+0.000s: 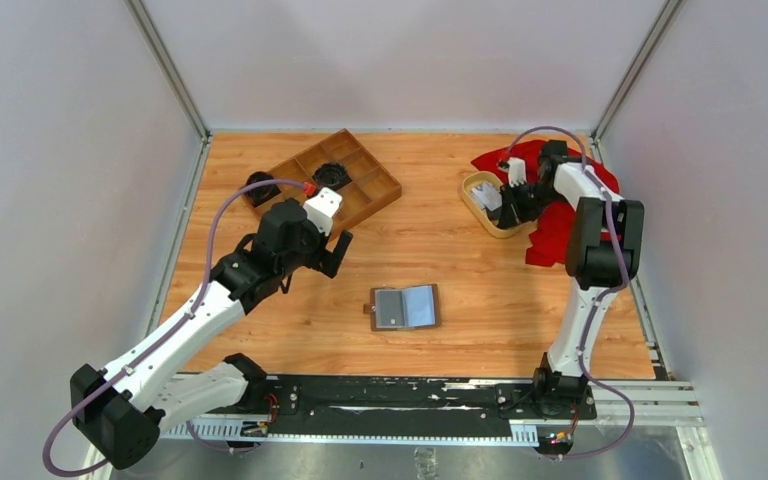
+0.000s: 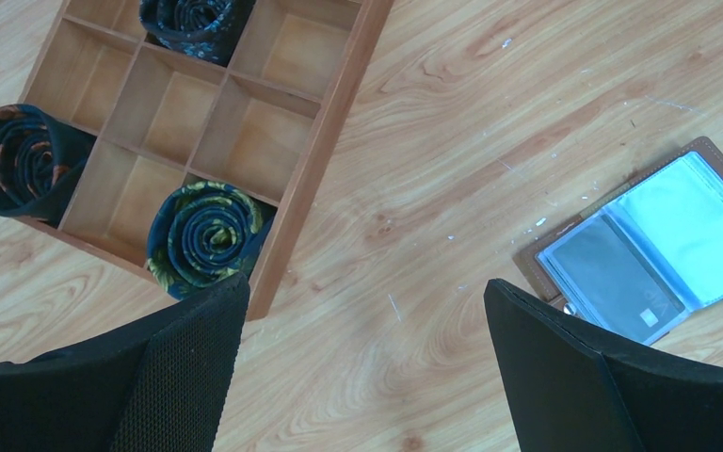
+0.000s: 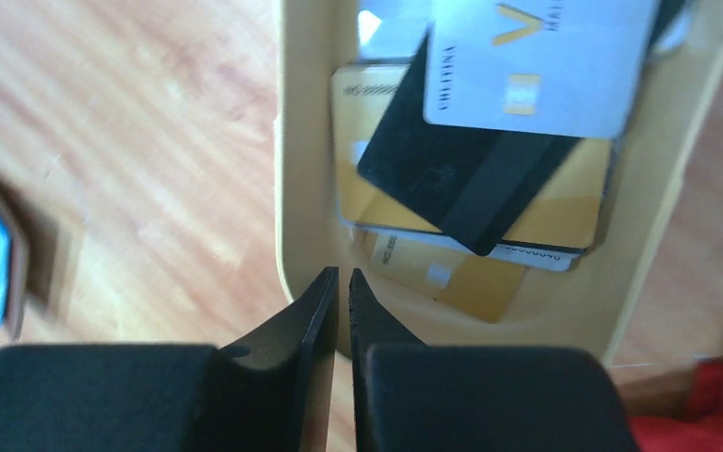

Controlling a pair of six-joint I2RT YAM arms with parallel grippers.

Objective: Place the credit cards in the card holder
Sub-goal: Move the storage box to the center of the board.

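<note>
1. Your right gripper [image 3: 343,281] hangs pinched shut, empty, over the dish [image 3: 303,141] rim, by the credit cards [image 3: 518,71] piled inside.
2. Your left gripper [image 2: 367,301] hovers wide near the card holder [image 1: 406,307], which lies open flat for loading.

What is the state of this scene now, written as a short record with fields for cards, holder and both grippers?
card holder: open flat on the table
credit cards: stacked in the yellow dish
left gripper: jaws open, empty, near the wooden tray
right gripper: jaws shut, over the dish's rim
</note>
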